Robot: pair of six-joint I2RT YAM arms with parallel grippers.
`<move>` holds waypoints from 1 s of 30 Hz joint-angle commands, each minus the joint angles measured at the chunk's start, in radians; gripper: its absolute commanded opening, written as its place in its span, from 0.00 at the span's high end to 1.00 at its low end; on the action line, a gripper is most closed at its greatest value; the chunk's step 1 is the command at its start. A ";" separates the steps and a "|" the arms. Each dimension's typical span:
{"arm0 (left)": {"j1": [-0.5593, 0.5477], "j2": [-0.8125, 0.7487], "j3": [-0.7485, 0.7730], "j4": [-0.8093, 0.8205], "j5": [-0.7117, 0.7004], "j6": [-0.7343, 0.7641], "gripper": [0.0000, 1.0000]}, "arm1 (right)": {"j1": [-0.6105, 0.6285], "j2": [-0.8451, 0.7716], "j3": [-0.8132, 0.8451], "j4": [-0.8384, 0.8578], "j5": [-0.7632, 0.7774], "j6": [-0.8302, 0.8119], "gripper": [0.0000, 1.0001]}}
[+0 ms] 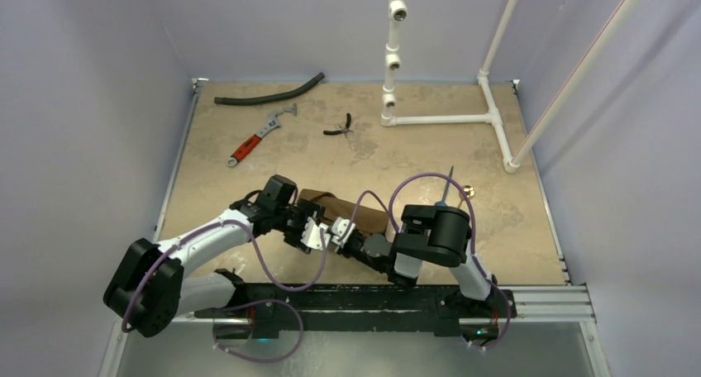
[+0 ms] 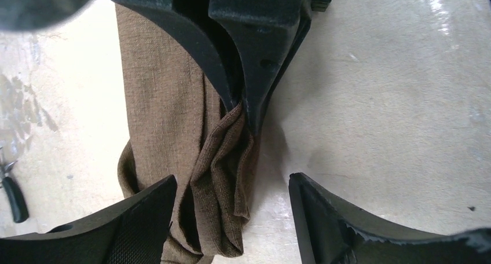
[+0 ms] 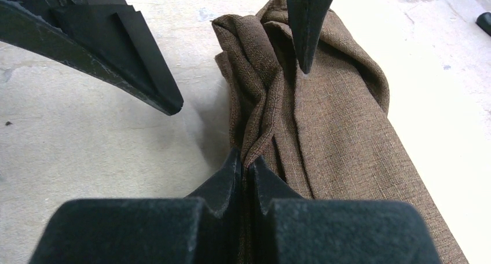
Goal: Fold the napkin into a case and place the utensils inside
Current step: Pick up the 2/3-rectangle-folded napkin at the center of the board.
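Note:
The dark-brown napkin (image 1: 351, 210) lies folded into a long strip on the tan table, partly hidden under both wrists in the top view. My right gripper (image 3: 246, 162) is shut on a bunched fold of the napkin (image 3: 341, 136) at its near end. My left gripper (image 2: 233, 182) faces it, open, its fingertips straddling the same bunched edge of the napkin (image 2: 162, 102) without pinching it. One fingertip (image 2: 147, 209) rests over the cloth; the other is over bare table. A dark thin utensil (image 1: 448, 187) lies right of the napkin, behind the right arm.
At the back of the table lie a black hose (image 1: 269, 92), a red-handled wrench (image 1: 256, 139) and small black pliers (image 1: 339, 127). A white pipe frame (image 1: 446, 119) stands at the back right. Walls close in on three sides.

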 commanded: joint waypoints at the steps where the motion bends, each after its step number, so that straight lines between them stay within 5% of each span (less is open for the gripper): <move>1: 0.032 0.044 -0.052 0.011 -0.234 -0.003 0.31 | 0.002 -0.028 -0.023 0.472 0.014 0.020 1.00; 7: 0.047 0.094 -0.064 0.015 -0.236 0.026 0.51 | 0.001 -0.026 -0.023 0.479 0.013 0.022 1.00; 13: 0.074 0.117 -0.064 0.028 -0.227 0.037 0.56 | 0.002 -0.022 -0.027 0.487 0.008 0.026 1.00; 19: 0.080 0.131 -0.021 -0.034 -0.211 0.044 0.85 | 0.001 -0.048 -0.039 0.488 -0.003 0.032 1.00; 30: 0.080 0.112 0.053 -0.110 -0.147 -0.027 0.92 | -0.007 -0.085 -0.057 0.488 -0.085 0.154 0.90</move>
